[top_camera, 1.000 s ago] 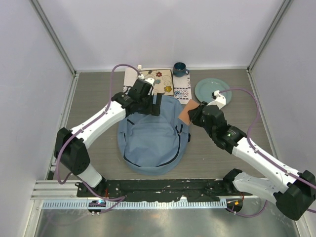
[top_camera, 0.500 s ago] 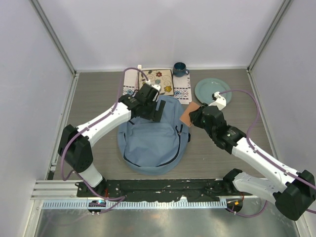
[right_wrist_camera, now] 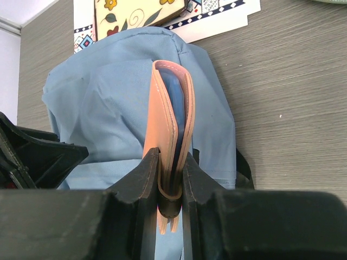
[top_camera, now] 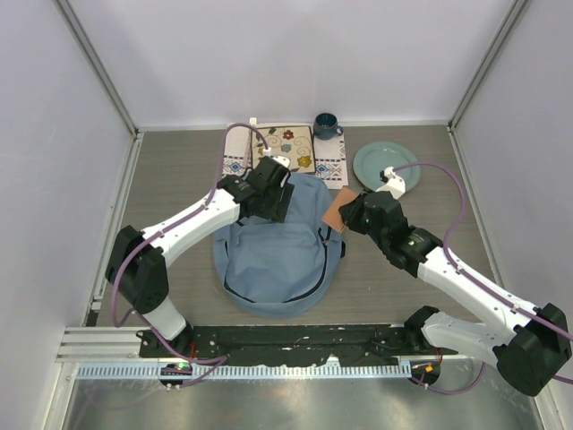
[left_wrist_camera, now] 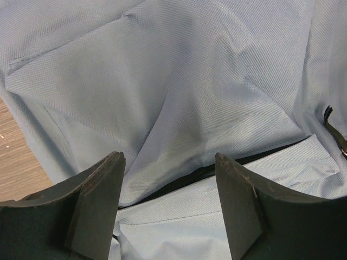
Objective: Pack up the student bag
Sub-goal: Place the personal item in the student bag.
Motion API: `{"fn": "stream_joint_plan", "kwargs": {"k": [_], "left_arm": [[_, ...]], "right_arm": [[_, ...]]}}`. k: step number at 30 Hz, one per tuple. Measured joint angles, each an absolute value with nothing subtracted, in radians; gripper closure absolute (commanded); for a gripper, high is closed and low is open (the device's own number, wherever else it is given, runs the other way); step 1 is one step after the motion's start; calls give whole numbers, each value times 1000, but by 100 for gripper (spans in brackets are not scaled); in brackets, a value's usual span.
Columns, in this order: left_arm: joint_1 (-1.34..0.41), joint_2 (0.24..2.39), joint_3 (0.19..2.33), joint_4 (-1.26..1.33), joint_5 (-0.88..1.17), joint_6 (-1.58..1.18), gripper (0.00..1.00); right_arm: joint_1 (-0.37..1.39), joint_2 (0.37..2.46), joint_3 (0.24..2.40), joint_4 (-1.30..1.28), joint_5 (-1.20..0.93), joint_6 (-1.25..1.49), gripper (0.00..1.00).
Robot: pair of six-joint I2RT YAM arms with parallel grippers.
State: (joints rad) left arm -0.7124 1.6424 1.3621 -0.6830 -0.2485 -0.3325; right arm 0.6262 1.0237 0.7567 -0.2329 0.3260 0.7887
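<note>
The light-blue student bag (top_camera: 273,246) lies flat in the middle of the table, top end toward the back. My left gripper (top_camera: 279,202) hovers open over the bag's upper part; in the left wrist view its fingers (left_wrist_camera: 97,200) straddle a dark open zipper slit (left_wrist_camera: 217,169) in the blue fabric (left_wrist_camera: 179,81). My right gripper (top_camera: 343,218) is shut on a tan leather notebook (right_wrist_camera: 171,130), held upright at the bag's upper right edge (right_wrist_camera: 217,116). The notebook also shows in the top view (top_camera: 335,211).
A white patterned cloth mat (top_camera: 331,166) with a floral board (top_camera: 286,143) lies behind the bag. A dark blue mug (top_camera: 326,124) and a pale green plate (top_camera: 380,161) stand at the back right. Walls enclose the table.
My left gripper has lowered slightly over the bag's upper middle. My right gripper with the notebook has barely moved.
</note>
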Motion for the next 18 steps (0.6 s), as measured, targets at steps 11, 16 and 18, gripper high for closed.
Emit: {"fn": "stream_joint_plan", "kwargs": {"k": [11, 16, 18], "left_arm": [[-723, 1642, 1298, -631, -258, -307, 63], [-730, 1643, 1295, -632, -278, -302, 93], [-733, 1643, 1296, -633, -285, -302, 97]], "right_arm": [[626, 1039, 756, -233, 312, 789, 92], [626, 1041, 756, -229, 297, 789, 92], [626, 1041, 753, -215, 275, 788, 92]]}}
